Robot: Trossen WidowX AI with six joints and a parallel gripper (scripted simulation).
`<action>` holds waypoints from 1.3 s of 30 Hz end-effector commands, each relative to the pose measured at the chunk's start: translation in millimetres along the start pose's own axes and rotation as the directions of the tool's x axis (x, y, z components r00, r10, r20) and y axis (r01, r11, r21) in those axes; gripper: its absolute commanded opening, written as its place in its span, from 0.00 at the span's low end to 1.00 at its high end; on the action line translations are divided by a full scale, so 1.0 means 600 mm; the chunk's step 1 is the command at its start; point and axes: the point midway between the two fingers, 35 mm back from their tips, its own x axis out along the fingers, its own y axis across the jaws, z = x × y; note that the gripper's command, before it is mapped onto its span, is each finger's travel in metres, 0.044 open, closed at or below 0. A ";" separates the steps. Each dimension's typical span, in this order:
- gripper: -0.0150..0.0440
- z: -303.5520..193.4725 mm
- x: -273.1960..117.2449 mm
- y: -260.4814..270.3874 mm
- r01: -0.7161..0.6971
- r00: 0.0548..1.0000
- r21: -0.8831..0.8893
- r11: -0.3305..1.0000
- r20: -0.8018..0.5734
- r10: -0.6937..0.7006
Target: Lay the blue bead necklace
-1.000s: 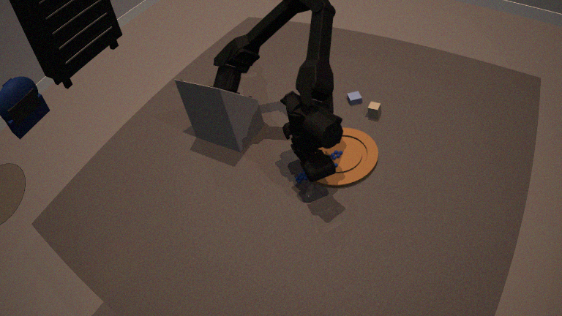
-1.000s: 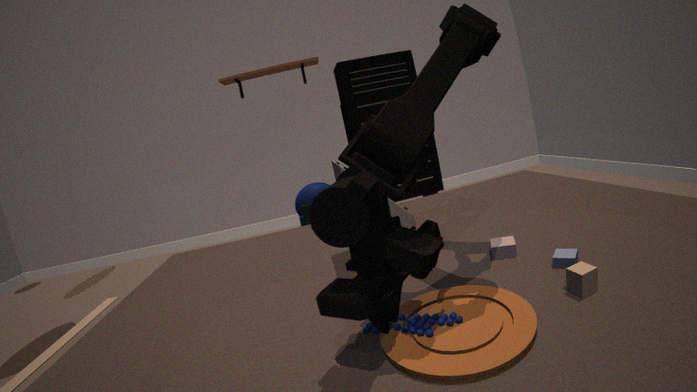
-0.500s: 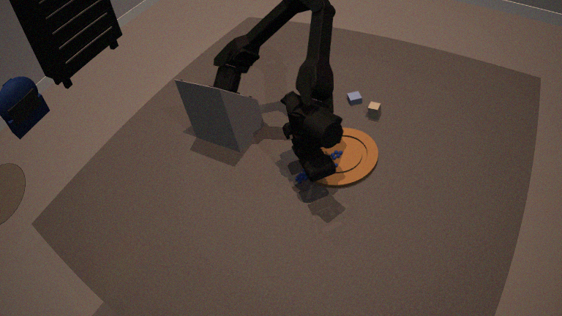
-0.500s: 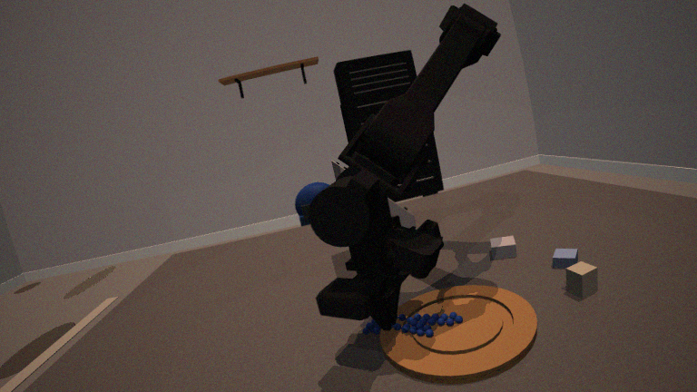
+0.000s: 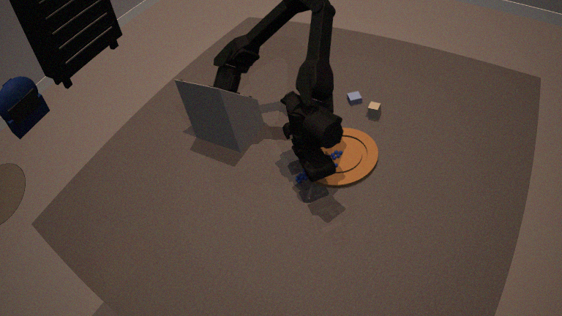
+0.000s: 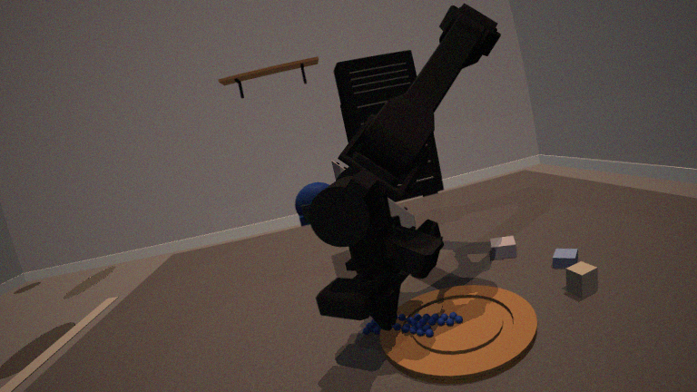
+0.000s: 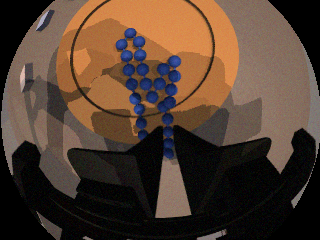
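Observation:
The round orange bead board (image 5: 371, 159) (image 6: 525, 326) (image 7: 227, 50) lies flat, with a thin dark circular groove. The blue bead necklace (image 5: 335, 154) (image 6: 458, 318) (image 7: 142, 69) lies bunched in folds across the inside of the groove and over the board's near side. Some of its beads extend past the board's edge. My gripper (image 6: 388, 324) (image 7: 168, 130) points down at that edge and is shut on one strand of the necklace, which shows between the fingertips in the wrist view. A second strand passes behind the left finger there. The arm hides part of the board in the top view.
A light blue block (image 5: 354, 97) (image 6: 565, 258) and a tan block (image 5: 374, 108) (image 6: 581, 279) stand beyond the board. A pinkish block (image 6: 503, 247) stands farther back. An upright grey panel (image 5: 211, 115) stands left of the gripper in the top view.

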 end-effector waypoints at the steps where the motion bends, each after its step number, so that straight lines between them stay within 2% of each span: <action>1: 0.25 0.000 -0.001 0.000 0.000 1.000 0.000 1.000 0.000 0.000; 18: 0.25 0.000 -0.042 0.001 0.000 1.000 0.004 1.000 0.003 0.000; 39: 0.25 0.082 -0.042 0.071 -0.003 1.000 0.006 1.000 0.005 0.003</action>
